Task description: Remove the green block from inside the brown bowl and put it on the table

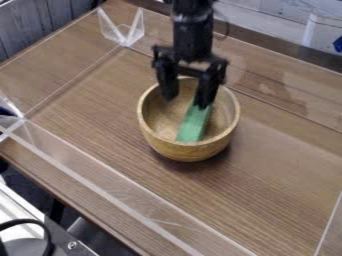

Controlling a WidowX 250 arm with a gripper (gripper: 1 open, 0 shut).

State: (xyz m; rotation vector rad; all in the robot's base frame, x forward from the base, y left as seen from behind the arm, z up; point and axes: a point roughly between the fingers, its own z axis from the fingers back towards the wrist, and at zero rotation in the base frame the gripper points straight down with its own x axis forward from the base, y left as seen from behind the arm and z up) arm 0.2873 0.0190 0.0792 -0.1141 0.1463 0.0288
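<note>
Green block [195, 124] lies inside the brown bowl [189, 145], leaning on a slant: its lower end sits near the bowl's floor toward the near side, and its upper end rests up against the inner wall on the side facing the far right corner of the counter [94, 110]. Part of that upper end is covered by one finger of the claw [189, 88], so where exactly the block stops cannot be made out, nor whether that finger touches it.

From the single camera view, the claw hangs over the bowl pointing almost straight down, its two dark fingers spread wide apart with open space between them. Nothing is pinched between the fingers. The fingertips reach down to about the level of the bowl's rim; whether they dip below it is hard to judge from this angle. The arm above the claw is cut off by the top edge of the picture.

The bowl stands roughly in the middle of the counter, well apart from every edge. Low clear acrylic walls [120, 185] run along the counter's edges; the near one is plain to see, while the far ones mostly show only as reflections and bright lines. The picture is somewhat soft, so the bowl's grain is blurred
</note>
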